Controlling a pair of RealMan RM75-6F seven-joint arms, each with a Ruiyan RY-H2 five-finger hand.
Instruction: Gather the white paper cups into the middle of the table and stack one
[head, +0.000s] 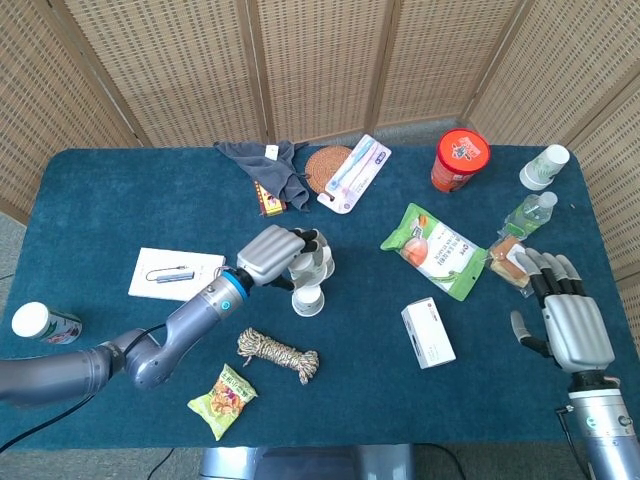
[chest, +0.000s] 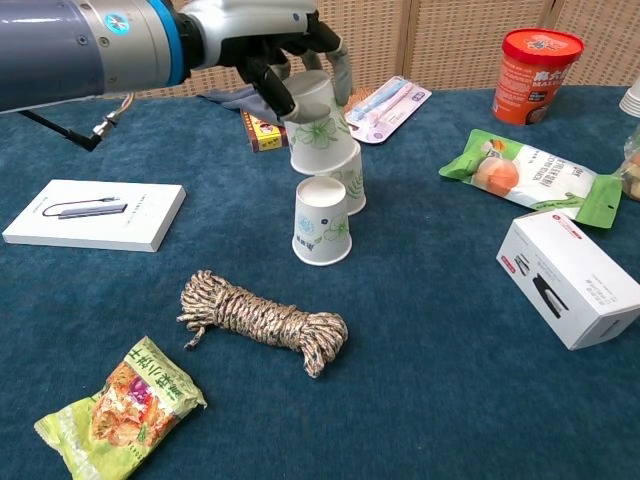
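My left hand (head: 278, 256) (chest: 262, 38) grips a white paper cup (chest: 318, 128) with a green leaf print, tilted in the air. It hangs just above two more such cups in the middle of the table: the nearer cup (head: 308, 300) (chest: 321, 222) and, behind it, the farther cup (chest: 352, 186), partly hidden by the held one. Another white cup (head: 545, 166) stands at the far right corner. My right hand (head: 570, 322) hovers open at the right front, away from all cups; the chest view does not show it.
A rope coil (chest: 265, 320) and a snack bag (chest: 118, 405) lie in front. A flat white box (chest: 95, 213) is at the left, a white carton (chest: 575, 275) and a green pouch (chest: 530, 175) at the right, and a red tub (chest: 537, 60) at the back.
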